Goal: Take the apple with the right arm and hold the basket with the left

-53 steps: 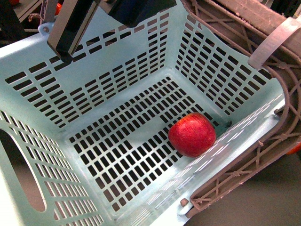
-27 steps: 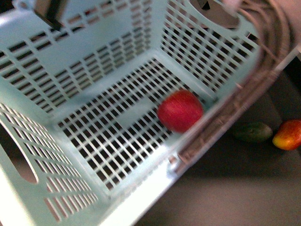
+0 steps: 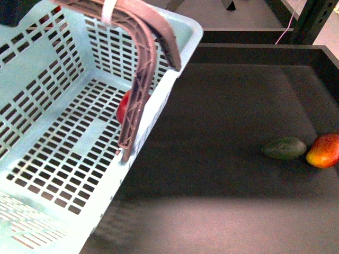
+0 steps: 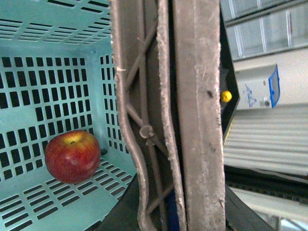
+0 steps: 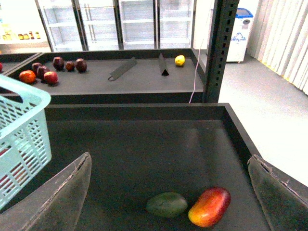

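Apple [image 4: 72,156] in basket [image 3: 53,159], half hidden by handles [image 3: 140,90]; right tool [image 5: 169,157] spread, left tool [image 4: 180,216] unclear

Dark tray surface [image 3: 222,159]: green oval fruit [image 3: 285,148] beside red-yellow mango [image 3: 323,150].

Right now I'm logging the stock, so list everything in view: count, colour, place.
basket: one, pale mint-blue, at left by the dark table
handles: two, brown, swung over the basket's rim
apple: one, deep red, on the basket floor by a wall
green fruit: one, dark green, on the table at right
mango: one, red-orange-yellow, beside the green fruit
red fruit: several, dark red, on the back shelf
yellow fruit: one, yellow, same shelf
right pincer: open, empty, above the table
left pincer: dark, either side of the handles; grip unclear
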